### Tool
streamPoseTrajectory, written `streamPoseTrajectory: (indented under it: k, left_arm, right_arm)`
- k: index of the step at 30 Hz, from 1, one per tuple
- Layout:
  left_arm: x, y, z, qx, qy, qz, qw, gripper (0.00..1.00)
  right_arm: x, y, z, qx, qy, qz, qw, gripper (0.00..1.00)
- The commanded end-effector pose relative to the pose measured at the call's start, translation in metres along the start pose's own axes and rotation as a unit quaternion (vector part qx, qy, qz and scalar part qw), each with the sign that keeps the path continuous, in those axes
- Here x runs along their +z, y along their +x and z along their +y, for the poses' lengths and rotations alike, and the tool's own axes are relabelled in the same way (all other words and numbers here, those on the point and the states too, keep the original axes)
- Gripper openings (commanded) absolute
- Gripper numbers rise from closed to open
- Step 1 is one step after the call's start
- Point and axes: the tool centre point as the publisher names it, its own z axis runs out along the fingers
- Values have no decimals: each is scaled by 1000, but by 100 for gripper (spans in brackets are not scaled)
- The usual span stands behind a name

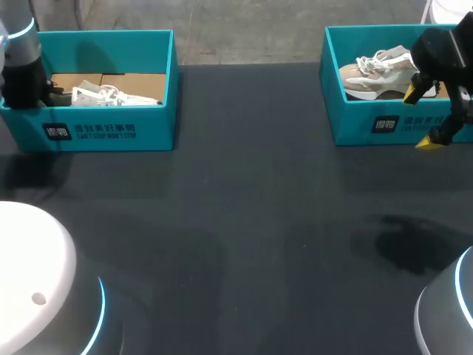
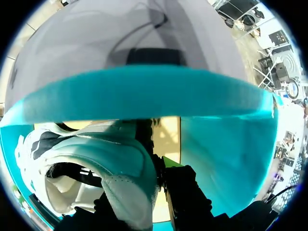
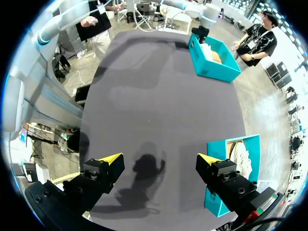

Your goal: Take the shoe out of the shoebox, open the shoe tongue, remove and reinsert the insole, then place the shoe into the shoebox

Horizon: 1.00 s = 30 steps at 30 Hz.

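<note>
In the upper left of the head view, the left box [image 1: 111,129] stands on the dark surface [image 1: 244,207] with the white shoe [image 1: 111,94] lying inside it. The left arm [image 1: 22,78] reaches down into that box at its left end. In the left wrist view the left claw [image 2: 144,197] is low in the box and right up against the shoe's heel, still gripping the shoe. The middle of the surface carries only shadows. In the upper right, the right box [image 1: 384,122] holds a beige shoe [image 1: 373,70]. The right claw [image 1: 421,117] hangs over this box's front wall, spread wide and holding nothing. The task looks nearly done: the white shoe is back in its box, and only letting go of it is left to do.
</note>
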Motion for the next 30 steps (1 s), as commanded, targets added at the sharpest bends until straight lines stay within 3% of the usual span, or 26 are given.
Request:
streamPoseTrajectory:
  k: [1,2,4,7,14,15,16,23,28,30]
  left_arm:
    - [1,1,4,4,3,-2,1000,0]
    - [-1,0,3,6,3,-3,1000,0]
    - [-2,-1,3,10,1,-3,1000,22]
    - [-4,-3,3,14,-1,-3,1000,39]
    - [-8,-3,1,16,-3,-6,1000,46]
    - [-9,-3,1,16,-3,-6,1000,53]
    - [-10,-3,1,16,-3,-7,1000,69]
    - [-25,-5,3,12,-11,-19,1000,73]
    - [-41,-8,7,10,-17,-24,1000,66]
    - [-48,-8,9,12,-22,-28,999,70]
  right_arm:
    - [0,-2,1,0,2,2,1000,100]
    - [0,-2,1,0,2,2,1000,100]
    - [0,-2,1,0,2,2,1000,100]
    - [0,-2,1,0,2,2,1000,100]
    - [0,-2,1,0,2,2,1000,100]
    - [0,-2,1,0,2,2,1000,100]
    - [0,-2,1,0,2,2,1000,100]
    - [0,-2,1,0,2,2,1000,100]
    - [0,-2,1,0,2,2,1000,100]
    - [0,-2,1,0,2,2,1000,100]
